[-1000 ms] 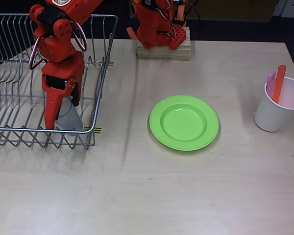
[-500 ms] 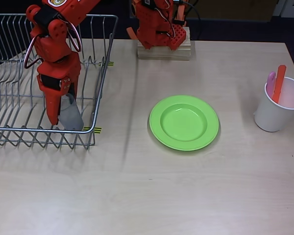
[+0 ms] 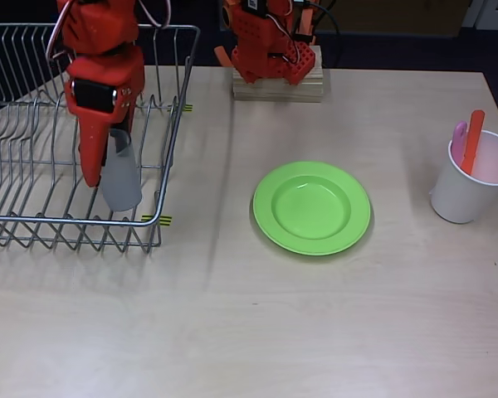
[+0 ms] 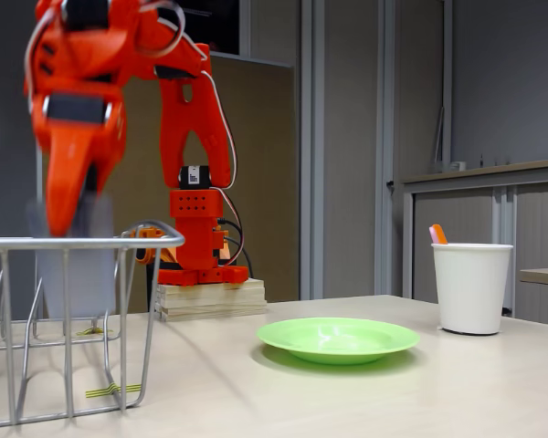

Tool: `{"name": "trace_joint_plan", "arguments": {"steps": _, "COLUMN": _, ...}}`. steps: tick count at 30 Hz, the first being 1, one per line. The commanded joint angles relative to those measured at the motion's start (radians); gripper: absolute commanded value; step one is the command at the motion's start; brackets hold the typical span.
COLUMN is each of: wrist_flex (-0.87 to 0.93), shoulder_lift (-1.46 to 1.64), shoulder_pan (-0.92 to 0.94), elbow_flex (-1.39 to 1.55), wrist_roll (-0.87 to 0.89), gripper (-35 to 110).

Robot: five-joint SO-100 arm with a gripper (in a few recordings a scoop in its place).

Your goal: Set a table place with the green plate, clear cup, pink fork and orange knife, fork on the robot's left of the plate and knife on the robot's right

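Observation:
My orange gripper is shut on the clear cup, holding it lifted inside the wire dish rack; in the fixed view the gripper holds the cup about level with the rack's top rail. The green plate lies flat in the middle of the table, also seen low in the fixed view as the plate. The pink fork and orange knife stand upright in a white cup at the right edge.
The rack's wire walls surround the lifted cup on all sides. The arm's base sits on a wooden block at the back. Open tabletop lies around and in front of the plate.
The gripper has risen with the clear cup, lifting it off the rack's floor and shifting it slightly toward the back of the rack.

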Motion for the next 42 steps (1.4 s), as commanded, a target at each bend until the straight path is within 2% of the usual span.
{"name": "trace_joint_plan", "arguments": {"steps": 1, "wrist_flex": 0.037, "shoulder_lift": 0.172, "shoulder_pan": -0.026, "elbow_flex": -0.023, "wrist_roll": -0.04, "gripper": 26}}
{"name": "trace_joint_plan", "arguments": {"steps": 6, "wrist_flex": 0.048, "shoulder_lift": 0.298, "shoulder_pan": -0.112, "elbow_flex": -0.038, "wrist_roll": -0.066, "gripper": 25}}
{"name": "trace_joint_plan", "arguments": {"steps": 11, "wrist_flex": 0.041, "shoulder_lift": 0.261, "shoulder_pan": -0.302, "elbow_flex": -0.071, "wrist_roll": 0.028, "gripper": 26}}
{"name": "trace_joint_plan", "arguments": {"steps": 17, "wrist_flex": 0.005, "shoulder_lift": 0.049, "shoulder_pan": -0.538, "elbow_flex": -0.161, "wrist_roll": 0.258, "gripper": 27}}
{"name": "trace_joint_plan", "arguments": {"steps": 24, "wrist_flex": -0.055, "shoulder_lift": -0.198, "shoulder_pan": -0.721, "elbow_flex": -0.229, "wrist_roll": 0.566, "gripper": 29}}
{"name": "trace_joint_plan", "arguments": {"steps": 30, "wrist_flex": -0.072, "shoulder_lift": -0.299, "shoulder_pan": -0.782, "elbow_flex": -0.195, "wrist_roll": 0.729, "gripper": 29}}
{"name": "trace_joint_plan", "arguments": {"steps": 42, "wrist_flex": -0.049, "shoulder_lift": -0.434, "shoulder_pan": -0.785, "elbow_flex": -0.281, "wrist_roll": 0.747, "gripper": 32}}
